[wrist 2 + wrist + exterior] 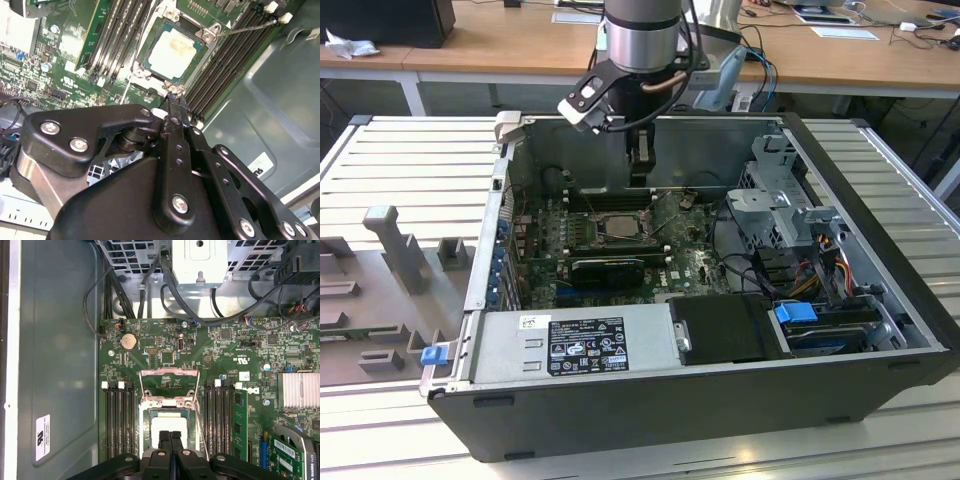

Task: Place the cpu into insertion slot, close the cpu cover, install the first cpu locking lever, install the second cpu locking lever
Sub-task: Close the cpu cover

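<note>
The chip (172, 52) is sitting in the socket (146, 429), and the cover (169, 374) is standing open behind it. I am holding the gripper (171, 435) clenched on nothing just above the chip. I am judging a slow, square push on the cover's free rim best.

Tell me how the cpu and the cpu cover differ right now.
The cpu is a solid pale square; the cpu cover is an open metal frame with green board showing through. The cpu lies flat in the insertion slot; the cpu cover stands tilted up beside it, not closed over it. Both look metallic.
</note>
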Controlling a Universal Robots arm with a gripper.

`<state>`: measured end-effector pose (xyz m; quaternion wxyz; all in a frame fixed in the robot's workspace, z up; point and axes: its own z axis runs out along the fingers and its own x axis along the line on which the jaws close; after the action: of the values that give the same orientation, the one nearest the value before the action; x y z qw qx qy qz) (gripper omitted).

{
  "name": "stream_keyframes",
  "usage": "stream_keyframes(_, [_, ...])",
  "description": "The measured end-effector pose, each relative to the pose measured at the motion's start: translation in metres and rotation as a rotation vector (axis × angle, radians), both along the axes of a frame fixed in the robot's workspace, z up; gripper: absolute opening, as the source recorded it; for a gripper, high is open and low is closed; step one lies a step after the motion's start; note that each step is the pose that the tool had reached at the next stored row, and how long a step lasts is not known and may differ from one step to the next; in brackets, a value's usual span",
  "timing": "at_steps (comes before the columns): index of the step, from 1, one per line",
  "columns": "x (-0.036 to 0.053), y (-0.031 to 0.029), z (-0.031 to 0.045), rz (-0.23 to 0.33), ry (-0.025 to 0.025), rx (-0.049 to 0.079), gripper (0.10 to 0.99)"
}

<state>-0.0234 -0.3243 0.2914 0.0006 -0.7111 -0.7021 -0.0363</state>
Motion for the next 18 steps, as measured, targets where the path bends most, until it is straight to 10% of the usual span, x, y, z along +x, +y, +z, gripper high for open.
stream_keyframes(9, [0.0123, 0.0001, 0.0053, 0.000, -0.0001, 0.000, 0.106])
stream_keyframes(18, [0.0210, -0.0008, -0.0095, 0.000, -0.0002, 0.000, 0.106])
